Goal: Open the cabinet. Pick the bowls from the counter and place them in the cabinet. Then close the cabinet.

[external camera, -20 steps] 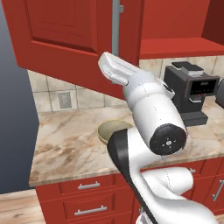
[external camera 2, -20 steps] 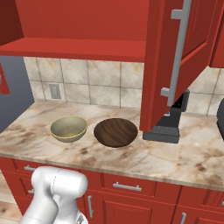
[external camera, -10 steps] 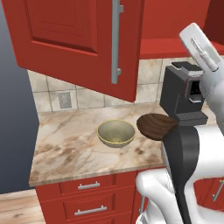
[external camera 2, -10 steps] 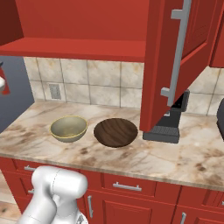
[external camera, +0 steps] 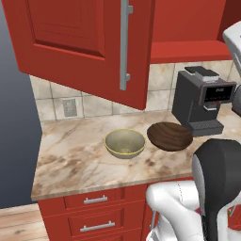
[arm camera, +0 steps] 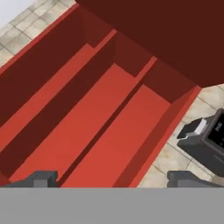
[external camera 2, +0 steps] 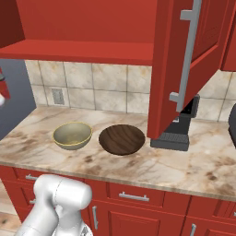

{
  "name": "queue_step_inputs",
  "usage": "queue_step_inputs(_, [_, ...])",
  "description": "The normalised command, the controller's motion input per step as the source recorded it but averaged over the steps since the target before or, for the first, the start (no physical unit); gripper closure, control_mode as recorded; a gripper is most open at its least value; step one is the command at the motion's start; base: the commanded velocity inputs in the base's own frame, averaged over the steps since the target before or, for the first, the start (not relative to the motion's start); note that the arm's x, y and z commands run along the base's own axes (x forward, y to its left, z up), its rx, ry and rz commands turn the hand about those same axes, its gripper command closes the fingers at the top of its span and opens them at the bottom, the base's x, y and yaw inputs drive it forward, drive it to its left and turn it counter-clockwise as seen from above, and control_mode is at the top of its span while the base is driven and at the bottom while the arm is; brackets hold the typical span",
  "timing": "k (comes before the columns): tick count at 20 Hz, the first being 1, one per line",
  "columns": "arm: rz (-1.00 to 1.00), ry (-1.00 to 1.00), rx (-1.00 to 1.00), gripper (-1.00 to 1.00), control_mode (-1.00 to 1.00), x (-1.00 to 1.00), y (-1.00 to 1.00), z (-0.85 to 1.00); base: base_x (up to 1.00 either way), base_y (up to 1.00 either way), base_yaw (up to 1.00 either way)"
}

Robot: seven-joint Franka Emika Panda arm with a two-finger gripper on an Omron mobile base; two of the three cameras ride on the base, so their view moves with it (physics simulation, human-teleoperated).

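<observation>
A home kitchen, rendered: red raised-panel wall cabinet [external camera: 84,42] with doors swung open above a marble-patterned countertop [external camera: 80,162] topping red drawers [external camera: 96,200]. A tiled backsplash [external camera 2: 101,87] carries a wall outlet [external camera: 69,108]; a black coffee machine [external camera: 202,101] stands at 3 o'clock of two bowls [external camera 2: 97,137].

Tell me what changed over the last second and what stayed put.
The arm swung from the middle of the left base view to its right edge, uncovering the wooden bowl. The gripper, jaws wide apart and empty, now looks into the open cabinet. Unchanged: the cabinet door open, the olive bowl and wooden bowl side by side on the counter, the coffee machine in place.
</observation>
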Motion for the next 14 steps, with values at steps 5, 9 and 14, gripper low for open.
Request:
queue_step_inputs(5, [0.21, 0.04, 0.17, -1.0, -1.0, 0.27, -0.16, -0.2, 0.0, 0.0, 0.0])
queue_step_inputs(9, [0.31, 0.0, 0.22, -1.0, -1.0, 0.3, -0.33, -0.17, 0.0, 0.0, 0.0])
queue_step_inputs(14, [0.37, 0.0, 0.25, -1.0, -1.0, 0.43, -0.06, -0.12, 0.0, 0.0, 0.0])
